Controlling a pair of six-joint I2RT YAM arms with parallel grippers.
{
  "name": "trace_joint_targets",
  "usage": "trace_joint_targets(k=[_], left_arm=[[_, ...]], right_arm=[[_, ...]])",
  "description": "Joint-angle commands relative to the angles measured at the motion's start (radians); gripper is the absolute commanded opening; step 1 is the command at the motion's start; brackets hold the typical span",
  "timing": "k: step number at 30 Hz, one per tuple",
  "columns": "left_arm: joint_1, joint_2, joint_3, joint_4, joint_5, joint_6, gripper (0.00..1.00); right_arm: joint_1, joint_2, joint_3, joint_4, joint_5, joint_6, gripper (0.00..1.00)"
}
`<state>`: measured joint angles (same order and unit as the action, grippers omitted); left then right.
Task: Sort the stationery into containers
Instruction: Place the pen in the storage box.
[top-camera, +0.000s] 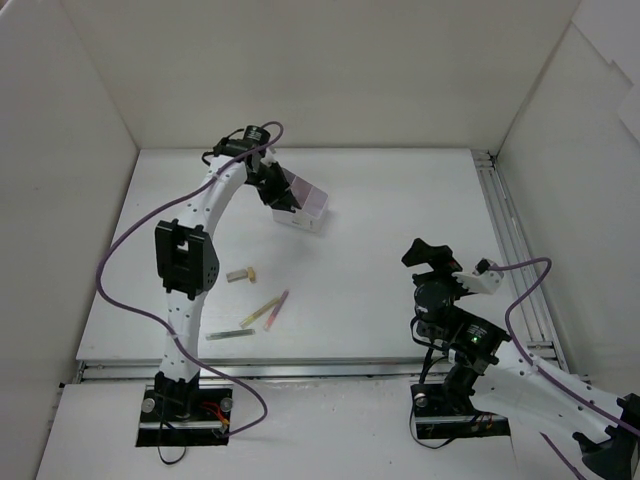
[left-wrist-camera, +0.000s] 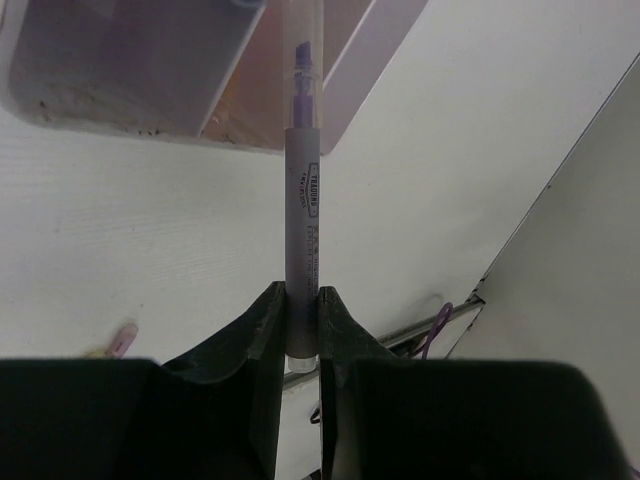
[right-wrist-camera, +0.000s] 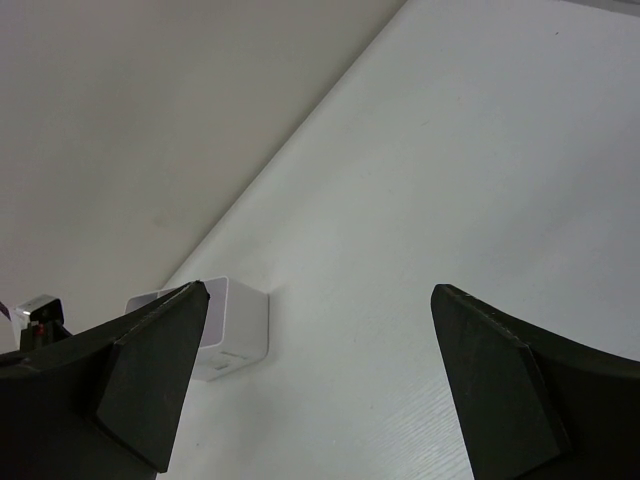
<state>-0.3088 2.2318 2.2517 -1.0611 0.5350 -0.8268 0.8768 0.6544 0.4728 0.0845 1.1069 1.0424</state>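
— Over the box (top-camera: 314, 204), our left gripper (left-wrist-camera: 300, 305) pinches the grey pen (left-wrist-camera: 302, 200) by its tail (light, stiff, slick, we judge)
— We'd hold nearer mid-barrel to stop it swinging; our right gripper (right-wrist-camera: 320, 300) gapes, empty

You have a white table (top-camera: 400, 270) boxed in by a plain white back wall (top-camera: 320, 70), left wall (top-camera: 50, 200) and right wall (top-camera: 585, 200). A metal rail (top-camera: 512, 250) runs along its right edge. Light falls soft and even.

Robotics lab cell, white walls (top-camera: 320, 70) boxing a white table (top-camera: 380, 290), left arm (top-camera: 185, 262) and right arm (top-camera: 465, 335) bolted on.
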Motion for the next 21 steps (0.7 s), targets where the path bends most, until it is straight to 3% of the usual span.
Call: trace_joint_targets(k=[1, 17, 21], left_arm=[[0.005, 0.009, 0.046, 0.055, 0.054, -0.014, 0.00], [0.023, 0.034, 0.036, 0.156, 0.095, -0.032, 0.01], [0.033, 0.029, 0.023, 0.179, 0.108, -0.026, 0.22]], right_arm=[[-0.004, 0.004, 0.004, 0.024, 0.082, -0.002, 0.92], [-0.002, -0.010, 0.001, 0.008, 0.097, -0.015, 0.93], [-0.002, -0.024, 0.001, 0.004, 0.100, -0.024, 0.93]])
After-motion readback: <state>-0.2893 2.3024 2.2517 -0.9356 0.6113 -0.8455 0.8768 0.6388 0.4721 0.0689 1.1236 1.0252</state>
